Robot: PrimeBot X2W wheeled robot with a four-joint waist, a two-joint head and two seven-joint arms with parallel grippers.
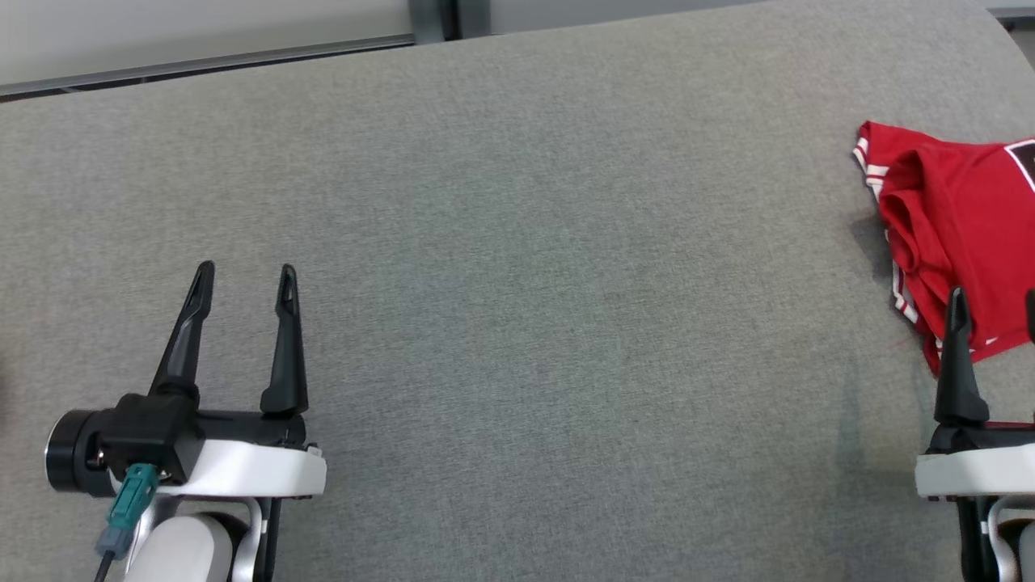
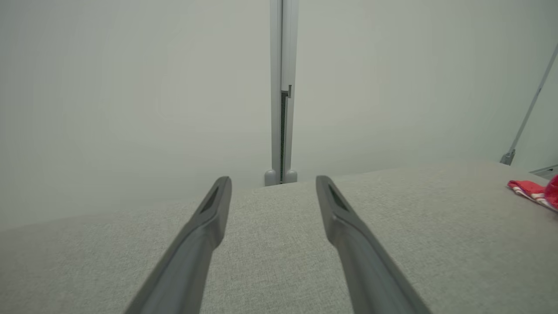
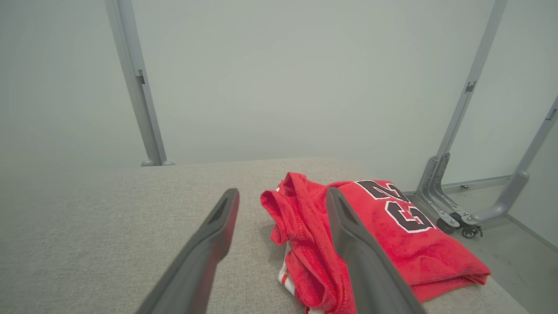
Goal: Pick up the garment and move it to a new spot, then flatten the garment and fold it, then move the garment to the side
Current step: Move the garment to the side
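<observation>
My right gripper (image 1: 994, 295), fingers spread and empty, hangs right over the near end of the roughly folded red jersey (image 1: 962, 234) at the grey table's (image 1: 517, 242) right edge, while my left gripper (image 1: 247, 271), equally spread, sits well apart leftward.

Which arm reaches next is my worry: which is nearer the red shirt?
Right. The right arm is at the red shirt, on its near edge; the left arm is far to its left.

One red fabric jersey (image 1: 962, 210) at three o'clock; one grey fabric surface (image 1: 517, 242); two grippers: left gripper (image 1: 247, 279) at seven, right gripper (image 3: 282, 194) at four.
</observation>
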